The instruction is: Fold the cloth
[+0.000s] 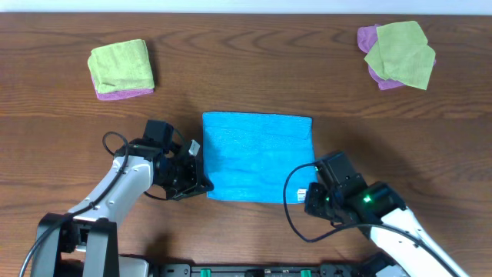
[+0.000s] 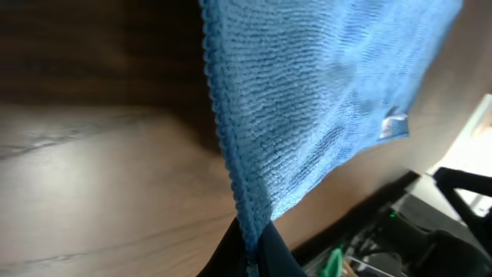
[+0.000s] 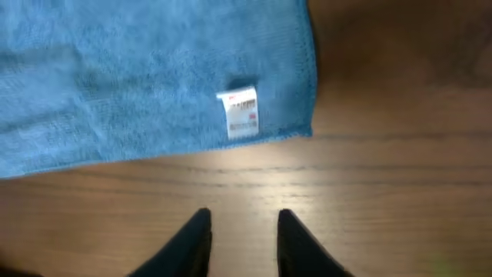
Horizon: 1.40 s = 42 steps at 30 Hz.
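Note:
The bright blue cloth lies spread flat in the middle of the wooden table. My left gripper is at its near left corner and is shut on the cloth's edge, which rises from between the fingers in the left wrist view. My right gripper is open and empty just off the near right corner; in the right wrist view its fingers hover over bare wood, short of the cloth and its white tag.
A folded lime-green cloth on a purple one sits at the far left. A loose lime-green cloth over a purple one sits at the far right. The table's near edge and frame lie close behind both arms.

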{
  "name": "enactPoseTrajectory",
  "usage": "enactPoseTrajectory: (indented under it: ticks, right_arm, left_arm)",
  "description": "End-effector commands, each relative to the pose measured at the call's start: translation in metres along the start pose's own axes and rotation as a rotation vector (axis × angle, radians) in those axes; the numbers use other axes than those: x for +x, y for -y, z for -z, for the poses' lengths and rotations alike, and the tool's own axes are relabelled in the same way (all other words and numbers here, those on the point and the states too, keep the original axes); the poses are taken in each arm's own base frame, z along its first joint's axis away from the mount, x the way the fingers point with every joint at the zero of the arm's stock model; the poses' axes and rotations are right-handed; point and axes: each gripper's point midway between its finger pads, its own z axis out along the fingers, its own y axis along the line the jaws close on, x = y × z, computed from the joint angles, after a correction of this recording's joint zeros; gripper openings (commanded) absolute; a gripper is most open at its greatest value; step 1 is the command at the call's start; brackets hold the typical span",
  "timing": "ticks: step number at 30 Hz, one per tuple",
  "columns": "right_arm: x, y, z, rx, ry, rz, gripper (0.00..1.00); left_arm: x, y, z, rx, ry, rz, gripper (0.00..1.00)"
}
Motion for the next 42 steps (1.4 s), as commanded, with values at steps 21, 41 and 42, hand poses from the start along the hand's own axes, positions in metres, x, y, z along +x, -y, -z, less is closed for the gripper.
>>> enactPoseTrajectory:
  ticks: [21,41,42]
  right_arm:
    - [0.002,0.027,-0.059,-0.076,0.073,-0.153,0.47]
    - [0.007,0.043,-0.098,-0.088,0.112,-0.239,0.45]
    - [0.01,0.041,-0.1,-0.096,0.092,-0.241,0.45]
  left_arm:
    - [-0.002,-0.016,-0.001,-0.075,0.024,-0.04,0.06]
    - [-0.003,-0.017,-0.001,-0.081,0.031,-0.043,0.06]
    - [-0.003,-0.017,-0.001,-0.081,0.031,-0.043,0.06]
